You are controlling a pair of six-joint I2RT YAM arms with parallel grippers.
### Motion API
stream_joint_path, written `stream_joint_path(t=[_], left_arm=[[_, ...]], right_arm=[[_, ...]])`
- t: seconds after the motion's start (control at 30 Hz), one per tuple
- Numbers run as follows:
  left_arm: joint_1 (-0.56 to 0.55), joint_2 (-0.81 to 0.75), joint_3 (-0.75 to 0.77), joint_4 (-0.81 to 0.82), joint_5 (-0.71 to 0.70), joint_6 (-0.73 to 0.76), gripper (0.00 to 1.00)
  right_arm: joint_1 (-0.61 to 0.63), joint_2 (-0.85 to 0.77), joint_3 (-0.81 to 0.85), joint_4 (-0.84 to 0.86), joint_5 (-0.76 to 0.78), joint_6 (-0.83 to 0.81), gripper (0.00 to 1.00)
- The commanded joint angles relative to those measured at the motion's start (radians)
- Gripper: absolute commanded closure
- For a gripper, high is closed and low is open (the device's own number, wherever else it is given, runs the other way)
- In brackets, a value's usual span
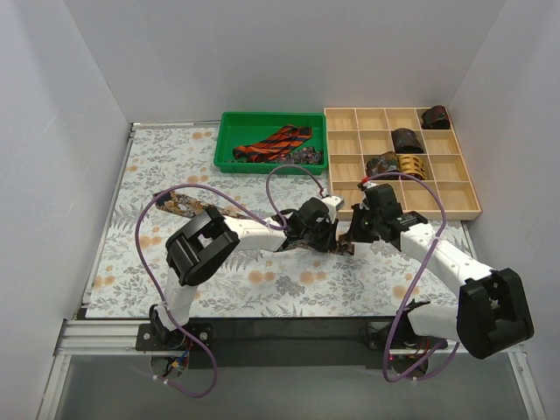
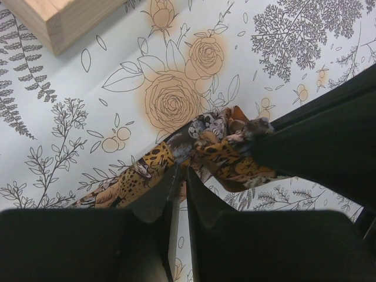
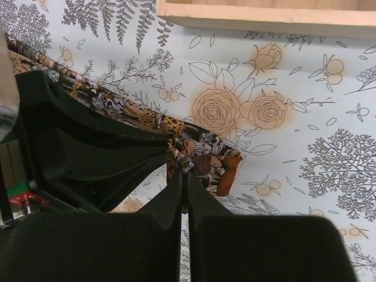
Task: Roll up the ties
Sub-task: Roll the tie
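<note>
Left gripper (image 2: 181, 176) and right gripper (image 3: 184, 171) both pinch mottled tie (image 1: 179, 206); tie runs from far-left toward near-right, ending near table's middle, middle hidden under left arm (image 1: 254, 233).

The top view looks steeply down over the whole table (image 1: 289, 289); both wrist views, close up, share one tie (image 2: 226, 157).

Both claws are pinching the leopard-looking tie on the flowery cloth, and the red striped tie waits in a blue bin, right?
Nearly. The bin holding the red striped tie is green, not blue; the top external view shows it. The left gripper and right gripper do pinch the mottled tie on the floral cloth.
</note>
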Motion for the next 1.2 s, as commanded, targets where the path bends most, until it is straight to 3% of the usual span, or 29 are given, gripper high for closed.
stream_joint_path(t=[0.0, 0.13, 0.27, 0.43, 0.9, 1.17], left_arm=[[-0.005, -0.005, -0.041, -0.089, -0.016, -0.004, 0.9], [-0.005, -0.011, -0.049, -0.055, -0.016, -0.01, 0.9], [-0.005, -0.024, -0.061, -0.045, -0.022, -0.016, 0.9], [-0.007, -0.069, -0.078, -0.042, -0.053, -0.016, 0.9], [-0.005, -0.207, -0.107, -0.066, -0.129, -0.022, 0.87], [-0.002, -0.257, -0.144, -0.109, -0.214, 0.022, 0.86]], right_arm=[[0.017, 0.02, -0.001, 0.06, -0.025, 0.03, 0.97], [0.031, 0.038, -0.004, 0.078, -0.032, 0.045, 0.92], [0.033, 0.058, -0.017, 0.129, -0.05, 0.094, 0.8], [0.033, 0.052, -0.042, 0.162, -0.058, 0.13, 0.77], [0.034, 0.0, -0.114, 0.25, -0.033, 0.177, 0.94], [0.036, -0.03, -0.117, 0.251, 0.025, 0.156, 0.94]])
